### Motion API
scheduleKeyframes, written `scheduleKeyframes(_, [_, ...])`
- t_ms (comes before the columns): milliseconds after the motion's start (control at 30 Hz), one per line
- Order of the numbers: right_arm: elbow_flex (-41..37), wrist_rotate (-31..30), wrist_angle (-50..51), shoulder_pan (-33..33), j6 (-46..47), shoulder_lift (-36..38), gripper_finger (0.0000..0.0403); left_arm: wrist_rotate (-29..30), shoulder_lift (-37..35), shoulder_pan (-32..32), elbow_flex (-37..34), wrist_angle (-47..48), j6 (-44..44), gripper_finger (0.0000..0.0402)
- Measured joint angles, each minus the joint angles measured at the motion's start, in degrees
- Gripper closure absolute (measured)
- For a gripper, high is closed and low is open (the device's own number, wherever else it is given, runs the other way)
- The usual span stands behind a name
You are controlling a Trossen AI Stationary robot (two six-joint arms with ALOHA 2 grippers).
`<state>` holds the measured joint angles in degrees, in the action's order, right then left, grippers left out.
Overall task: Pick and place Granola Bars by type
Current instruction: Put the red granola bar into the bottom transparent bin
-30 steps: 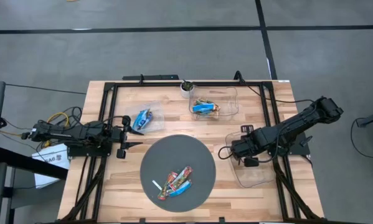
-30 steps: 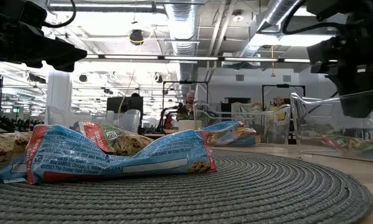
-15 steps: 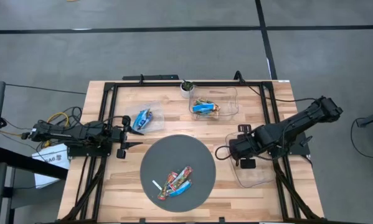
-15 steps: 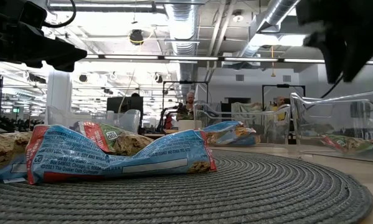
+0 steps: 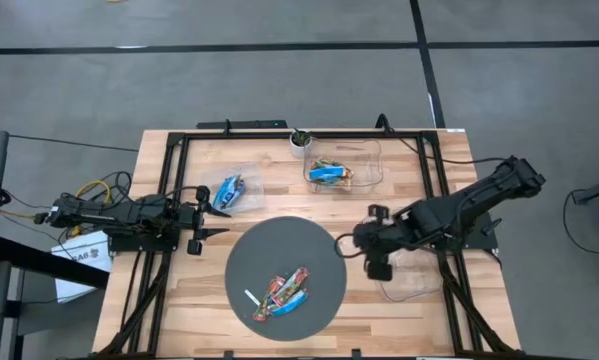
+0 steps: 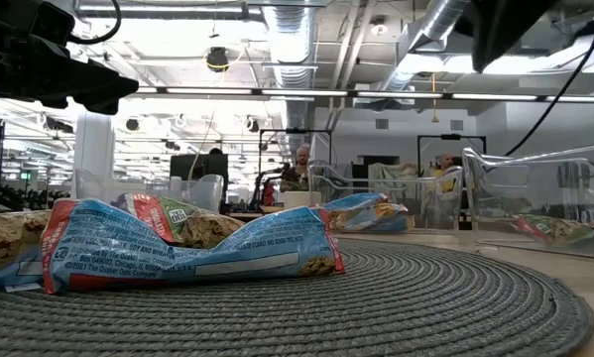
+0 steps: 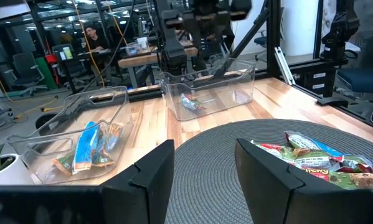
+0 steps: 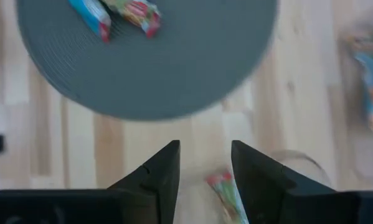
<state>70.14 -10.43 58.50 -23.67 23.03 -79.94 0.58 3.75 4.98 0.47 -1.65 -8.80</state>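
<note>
Right gripper (image 5: 348,246) spread, empty, near mat (image 5: 279,250) right edge | left gripper (image 5: 211,212) spread, left edge | bars (image 5: 284,291) on mat

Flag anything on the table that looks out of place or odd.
One thing: a thin white stick lies on the grey round mat beside the remaining granola bars, and it is not a wrapped bar. Otherwise the clear bins stand upright, with nothing spilled.

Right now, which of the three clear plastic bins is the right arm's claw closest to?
The right-hand bin, holding one multicoloured bar. The right gripper hangs open at its edge; the other two bins sit farther off.
</note>
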Motion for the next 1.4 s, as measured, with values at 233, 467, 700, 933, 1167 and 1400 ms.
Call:
scheduleKeyframes(233, [-0.05, 0.78, -12.28, -0.73, -3.55, -5.66, 0.0270, 0.00, 0.00, 0.00, 0.00, 0.00, 0.00, 0.0239])
scheduleKeyframes(467, [0.21, 1.48, -23.36, -1.06, -11.60, -13.35, 0.0266, 0.01, 0.00, 0.01, 0.00, 0.00, 0.01, 0.0239])
scheduleKeyframes(700, [7.25, -1.99, -25.10, -1.95, -18.80, -22.06, 0.0264, 0.00, 0.00, 0.00, -0.01, 0.00, 0.02, 0.0239])
scheduleKeyframes(933, [15.36, -3.94, -25.28, -3.27, -26.57, -30.73, 0.0254, 0.00, 0.00, 0.00, -0.02, 0.00, 0.02, 0.0239])
scheduleKeyframes(1167, [20.45, -4.70, -25.12, -3.96, -33.89, -37.61, 0.0240, 0.01, 0.00, 0.01, 0.00, 0.00, 0.00, 0.0239])
scheduleKeyframes(1400, [22.32, -6.41, -26.67, -2.79, -41.13, -42.30, 0.0241, 0.00, 0.00, 0.02, 0.00, 0.01, 0.00, 0.0239])
